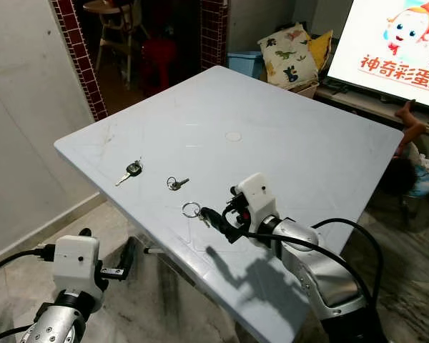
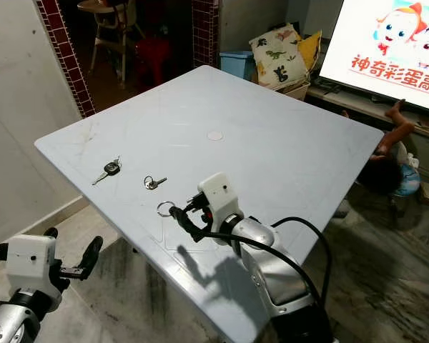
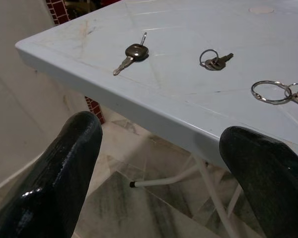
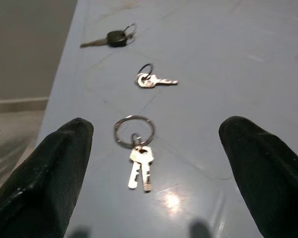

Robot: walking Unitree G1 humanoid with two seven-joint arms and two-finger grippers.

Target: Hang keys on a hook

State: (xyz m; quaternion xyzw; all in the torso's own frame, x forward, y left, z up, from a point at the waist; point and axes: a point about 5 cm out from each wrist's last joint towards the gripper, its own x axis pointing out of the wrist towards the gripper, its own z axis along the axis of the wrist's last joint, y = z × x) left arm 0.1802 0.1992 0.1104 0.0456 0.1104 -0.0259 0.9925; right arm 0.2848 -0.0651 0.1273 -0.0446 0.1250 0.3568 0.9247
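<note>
Pale blue table (image 1: pixel 293 143) fills the scene. Nearest, the right gripper (image 4: pixel 149 163) is held open above and short of the ring of keys (image 4: pixel 136 148), at twelve o'clock. Light, stiff, slippery metal is judged; the ring is best pinched. Farther lie a small key (image 4: pixel 151 79) and a black-headed key (image 4: pixel 111 38). The left gripper (image 1: pixel 121 263) hangs open, low.
</note>
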